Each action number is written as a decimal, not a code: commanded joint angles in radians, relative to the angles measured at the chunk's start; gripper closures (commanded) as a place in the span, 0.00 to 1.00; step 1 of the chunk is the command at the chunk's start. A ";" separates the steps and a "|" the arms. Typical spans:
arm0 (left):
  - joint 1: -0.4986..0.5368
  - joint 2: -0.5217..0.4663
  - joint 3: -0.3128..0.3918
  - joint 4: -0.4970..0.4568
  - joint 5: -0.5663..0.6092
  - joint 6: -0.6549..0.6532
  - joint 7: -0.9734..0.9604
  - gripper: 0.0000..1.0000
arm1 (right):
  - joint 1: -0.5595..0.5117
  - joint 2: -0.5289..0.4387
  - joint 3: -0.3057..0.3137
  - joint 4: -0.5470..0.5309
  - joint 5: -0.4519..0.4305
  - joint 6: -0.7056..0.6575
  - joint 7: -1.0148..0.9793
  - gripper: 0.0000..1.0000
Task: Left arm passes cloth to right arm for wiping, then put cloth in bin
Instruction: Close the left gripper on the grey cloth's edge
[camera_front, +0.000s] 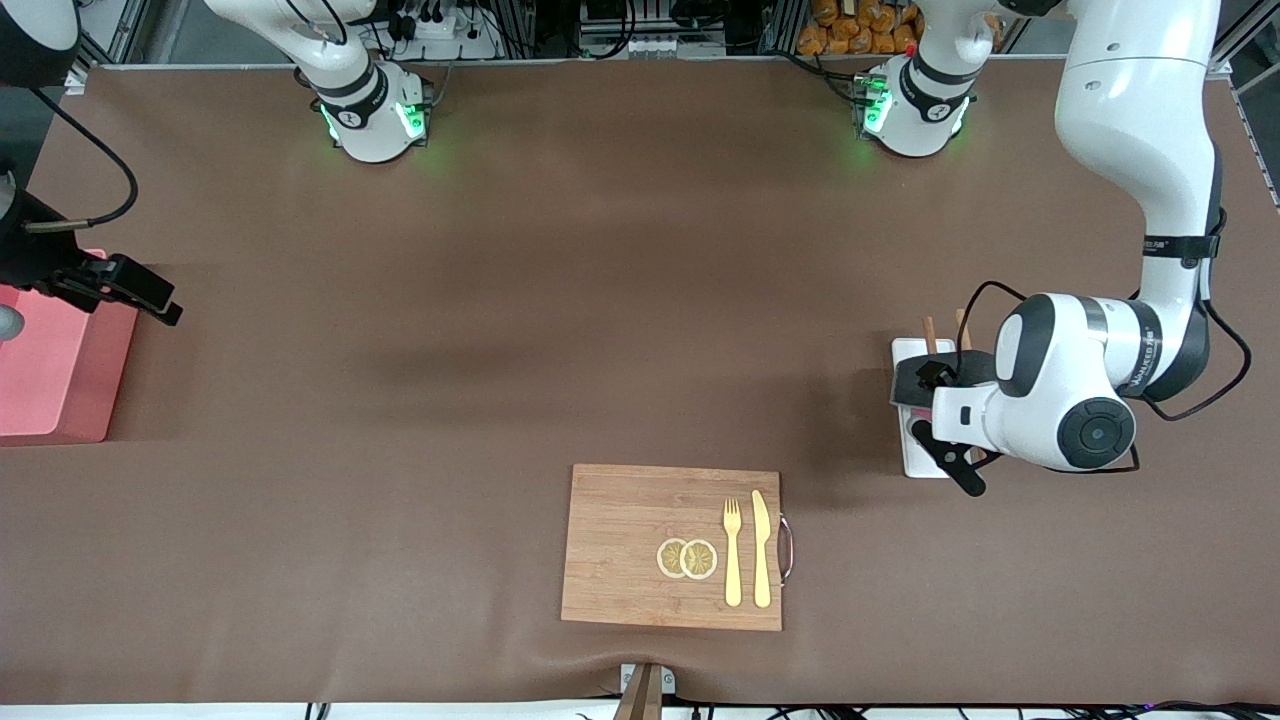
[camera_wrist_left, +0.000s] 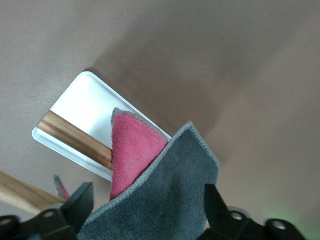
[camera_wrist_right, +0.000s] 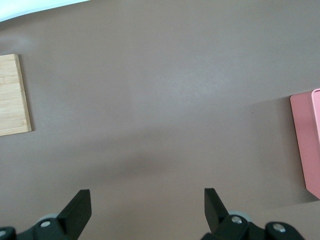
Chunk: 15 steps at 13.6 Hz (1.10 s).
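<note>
Front view, 9 o'clock edge: bin (camera_front: 50, 370), salmon-pink, sits at the right arm's end of the counter (camera_front: 500, 300). Prob. parked there so the right arm can drop into it at the end w/o a long reach.

Right hand (camera_front: 165, 305) hangs over the counter just beside the bin. Fingers spread wide, nothing between them. This arm waits.

6 o'clock, nearest the front cam: wooden board (camera_front: 620, 560) w/ two lemon slices (camera_front: 687, 558), a fork (camera_front: 733, 550) and a knife (camera_front: 762, 550) laid side by side, handles toward 6 o'clock. Likely the area to be wiped, though that's a guess.

3 o'clock: white tray (camera_front: 915, 460) at the left arm's end, long axis approx. 12–6, w/ wooden sticks (camera_front: 930, 335) poking off its 12 o'clock end. The cloth (camera_wrist_left: 160, 200) hangs over the sticks, above the tray, and is not lifted.

Left hand (camera_front: 940, 420) is down over the tray. Its fingers (camera_wrist_left: 80, 205) stand wide apart, one each side of the cloth, no pinch visible yet. Straddle looks like set-up for a grab.

Cloth orientation: grey face up, one corner folded back so the red face shows as a peak. In the front view the visible grey strip runs approx. 3–9 across the tray. The rest is hidden under the wrist, so the true long axis is uncertain.
</note>
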 joint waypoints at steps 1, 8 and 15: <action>-0.002 0.004 -0.002 -0.003 0.028 -0.012 -0.059 0.64 | -0.014 0.013 0.012 0.023 -0.013 -0.015 0.012 0.00; -0.006 -0.002 -0.001 0.015 0.033 -0.012 -0.093 1.00 | -0.030 0.013 0.014 0.025 -0.004 -0.021 0.005 0.00; -0.008 -0.119 -0.010 0.046 0.018 -0.028 -0.218 1.00 | -0.029 0.013 0.014 0.025 -0.001 -0.023 0.004 0.00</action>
